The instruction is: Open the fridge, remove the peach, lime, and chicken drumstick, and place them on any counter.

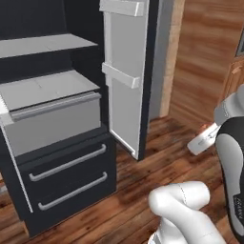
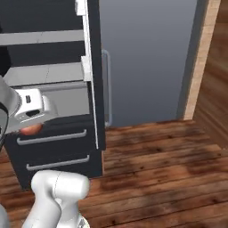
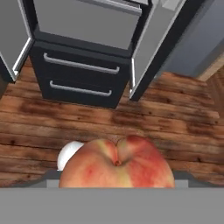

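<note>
Between my claw's (image 3: 117,186) tips sits the peach (image 3: 117,162), gripped and carried low over the wooden floor (image 3: 175,127), clear of the open fridge (image 1: 62,157). I'd keep the squeeze steady while turning toward the bench; fingertips seem hidden.

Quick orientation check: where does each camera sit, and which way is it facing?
Left base view: behind-left of the arm, facing the open fridge; white arm links lower right.
Right base view: behind-right, facing the fridge door's outer side; arm lower left, peach under the hand.
Hand view: on the hand, looking along the pincer; the peach sits close in front.
Shared: fridge drawers, wooden floor.
</note>
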Robot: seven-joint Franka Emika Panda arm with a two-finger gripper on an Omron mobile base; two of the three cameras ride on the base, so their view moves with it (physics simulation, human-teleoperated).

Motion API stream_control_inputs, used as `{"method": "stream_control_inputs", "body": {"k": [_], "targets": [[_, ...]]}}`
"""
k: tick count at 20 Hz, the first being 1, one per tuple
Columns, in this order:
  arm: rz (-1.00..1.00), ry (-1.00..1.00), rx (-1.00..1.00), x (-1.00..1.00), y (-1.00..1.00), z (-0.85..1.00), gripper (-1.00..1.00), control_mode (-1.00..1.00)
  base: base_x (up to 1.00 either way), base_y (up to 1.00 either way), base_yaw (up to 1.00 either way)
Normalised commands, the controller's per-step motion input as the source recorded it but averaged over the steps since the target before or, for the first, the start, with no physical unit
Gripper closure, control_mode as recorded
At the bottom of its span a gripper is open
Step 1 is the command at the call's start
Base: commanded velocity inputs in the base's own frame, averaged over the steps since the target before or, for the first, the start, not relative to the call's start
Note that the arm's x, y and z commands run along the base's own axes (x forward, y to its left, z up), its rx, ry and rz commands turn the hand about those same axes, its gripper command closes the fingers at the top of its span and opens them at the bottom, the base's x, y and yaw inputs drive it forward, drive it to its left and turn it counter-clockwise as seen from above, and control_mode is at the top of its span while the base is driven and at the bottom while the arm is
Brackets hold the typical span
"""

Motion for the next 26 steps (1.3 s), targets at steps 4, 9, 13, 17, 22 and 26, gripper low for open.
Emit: {"method": "stream_control_inputs", "body": {"k": [4, 9, 13, 17, 22, 26], "targets": [[0.00, 0.00, 0.00, 0.00, 0.00, 0.00, 1.00, 1.00, -1.00, 0.16, -0.64], [0.00, 0.00, 0.00, 0.00, 0.00, 0.00, 1.00, 1.00, -0.98, 0.00, -0.69], [0.00, 0.00, 0.00, 0.00, 0.00, 0.00, 1.00, 1.00, -0.93, -0.01, -0.70], [0.00, 0.00, 0.00, 0.00, 0.00, 0.00, 1.00, 1.00, -0.90, -0.11, -0.68], [0.00, 0.00, 0.00, 0.00, 0.00, 0.00, 1.00, 1.00, -0.60, -0.36, -0.62], [0.00, 0.00, 0.00, 0.00, 0.00, 0.00, 1.00, 1.00, -0.01, -0.41, -0.31]]}}
